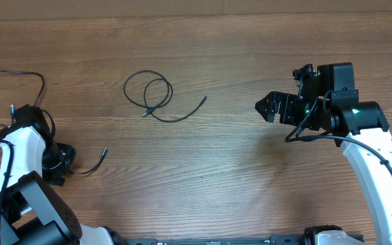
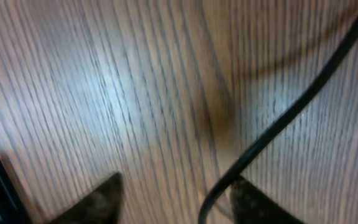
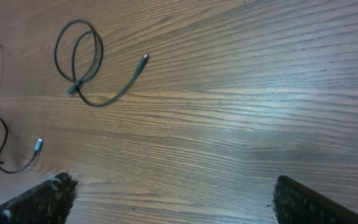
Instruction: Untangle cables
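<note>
A thin black cable lies in a loose double loop at the table's middle left, its tail ending at a plug toward the right. It also shows in the right wrist view. A second thin cable runs from a silvery plug to my left gripper, then on in loose loops at the far left. In the left wrist view this cable passes just inside the right finger of my left gripper, which is open and low over the wood. My right gripper is open and empty, right of the looped cable.
The wooden table fills the view. The second cable's silvery plug and its loops show at the left edge of the right wrist view. The thicker black wires on the right arm hang near its wrist.
</note>
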Action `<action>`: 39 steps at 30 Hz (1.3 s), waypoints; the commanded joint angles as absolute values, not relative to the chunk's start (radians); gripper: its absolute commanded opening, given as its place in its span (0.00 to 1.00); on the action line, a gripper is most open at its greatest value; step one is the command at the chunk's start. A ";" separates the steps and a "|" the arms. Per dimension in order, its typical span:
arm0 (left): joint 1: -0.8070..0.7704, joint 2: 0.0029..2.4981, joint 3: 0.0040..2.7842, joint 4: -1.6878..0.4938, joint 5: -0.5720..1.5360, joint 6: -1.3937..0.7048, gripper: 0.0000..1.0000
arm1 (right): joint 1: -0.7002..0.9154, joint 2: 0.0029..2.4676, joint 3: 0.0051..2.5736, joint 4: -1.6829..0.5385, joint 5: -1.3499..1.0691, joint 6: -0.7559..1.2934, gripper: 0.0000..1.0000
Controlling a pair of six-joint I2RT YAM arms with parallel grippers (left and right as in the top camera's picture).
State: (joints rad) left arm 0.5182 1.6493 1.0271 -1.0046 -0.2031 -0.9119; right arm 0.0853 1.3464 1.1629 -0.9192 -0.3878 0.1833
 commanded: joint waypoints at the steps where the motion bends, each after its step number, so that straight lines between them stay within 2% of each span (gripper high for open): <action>1: 0.522 1.632 1.021 -1.003 -0.239 -0.909 0.45 | 0.085 1.345 1.165 -0.915 -0.382 0.186 1.00; 9: 0.521 1.633 0.986 -1.004 -0.188 -0.904 0.46 | 0.085 1.345 1.165 -0.915 -0.382 0.187 1.00; 14: 0.521 1.633 0.909 -0.915 -0.192 -0.886 0.45 | 0.085 1.345 1.165 -0.915 -0.382 0.187 1.00; 15: 0.521 1.633 0.895 -0.895 -0.193 -0.882 0.41 | 0.085 1.345 1.165 -0.915 -0.382 0.187 1.00; 20: 0.524 1.633 0.907 -0.877 -0.286 -0.882 0.04 | 0.085 1.345 1.165 -0.917 -0.382 0.186 1.00; 33: 0.577 1.633 1.382 -0.963 -0.429 -0.761 0.04 | 0.085 1.345 1.165 -0.928 -0.382 0.187 1.00; 38: 0.631 1.633 1.452 -0.960 -0.498 -0.763 0.04 | 0.085 1.345 1.165 -0.941 -0.382 0.187 1.00; 39: 0.646 1.633 1.452 -0.961 -0.493 -0.770 0.08 | 0.085 1.345 1.165 -0.942 -0.382 0.187 1.00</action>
State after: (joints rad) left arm 0.6083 1.6493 1.4319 -0.9554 -0.4294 -0.7792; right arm 0.0849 1.3464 1.1629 -0.9409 -0.3878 0.1837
